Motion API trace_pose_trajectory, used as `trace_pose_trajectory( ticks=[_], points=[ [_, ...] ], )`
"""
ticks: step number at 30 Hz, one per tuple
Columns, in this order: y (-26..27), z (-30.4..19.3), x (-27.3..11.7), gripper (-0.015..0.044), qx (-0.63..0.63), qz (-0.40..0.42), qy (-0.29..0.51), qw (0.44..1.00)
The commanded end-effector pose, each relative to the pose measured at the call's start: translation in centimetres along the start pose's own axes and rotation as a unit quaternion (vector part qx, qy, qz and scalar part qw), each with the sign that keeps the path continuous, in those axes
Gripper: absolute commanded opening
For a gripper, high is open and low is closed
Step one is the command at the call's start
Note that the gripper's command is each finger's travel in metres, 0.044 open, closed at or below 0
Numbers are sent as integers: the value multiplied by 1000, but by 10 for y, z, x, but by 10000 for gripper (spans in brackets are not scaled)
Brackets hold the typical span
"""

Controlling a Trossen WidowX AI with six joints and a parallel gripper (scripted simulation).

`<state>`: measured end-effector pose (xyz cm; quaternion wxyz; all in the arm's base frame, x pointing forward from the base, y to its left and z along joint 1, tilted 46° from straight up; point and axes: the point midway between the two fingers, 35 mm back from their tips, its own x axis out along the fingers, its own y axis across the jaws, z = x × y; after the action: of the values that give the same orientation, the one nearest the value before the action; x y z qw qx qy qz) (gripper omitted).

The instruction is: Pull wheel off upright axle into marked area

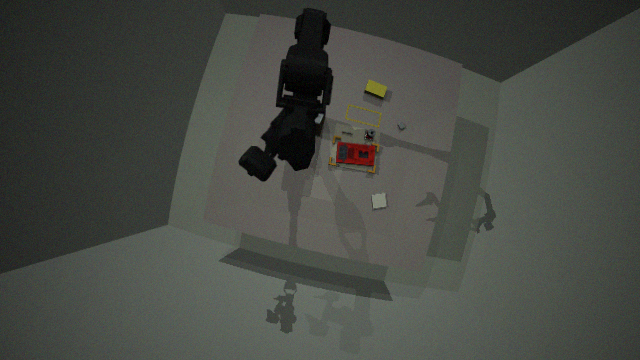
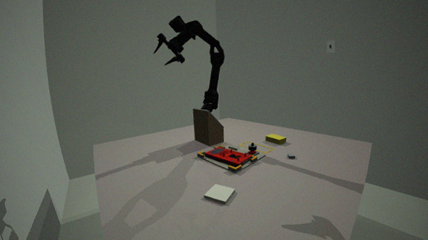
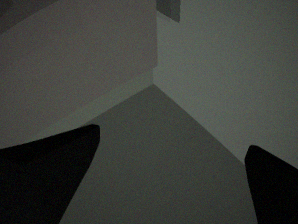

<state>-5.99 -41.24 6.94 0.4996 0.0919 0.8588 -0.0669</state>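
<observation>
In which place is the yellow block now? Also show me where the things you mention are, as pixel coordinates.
In the top view, the yellow block [image 1: 376,88] [image 2: 275,138] lies right of the arm [image 1: 306,75] [image 2: 214,74], just above the yellow outline [image 1: 364,107] [image 2: 260,145].

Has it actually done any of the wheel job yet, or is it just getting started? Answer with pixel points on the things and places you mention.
Nothing looks done yet: the black wheel [image 1: 370,134] [image 2: 252,147] appears to be on its upright axle, outside the yellow outlined area [image 1: 364,125] [image 2: 260,144]. Nothing is in hand: the jaws stand open, high above the table [image 1: 410,200] [image 2: 268,198]. Left: pull the wheel off, put it inside the outline, let go and move clear.
</observation>
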Motion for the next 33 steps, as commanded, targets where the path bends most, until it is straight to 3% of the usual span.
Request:
trace_pose_trajectory(
  ticks=[1,4,18,33],
  points=[
    [0,2,0,374,2,0,-2,1000],
    [7,24,-7,300,29,-2,-23,999],
    [70,150,-45,300,182,44,-142,972],
    [181,254,-84,300,319,181,-197,909]
  ],
)
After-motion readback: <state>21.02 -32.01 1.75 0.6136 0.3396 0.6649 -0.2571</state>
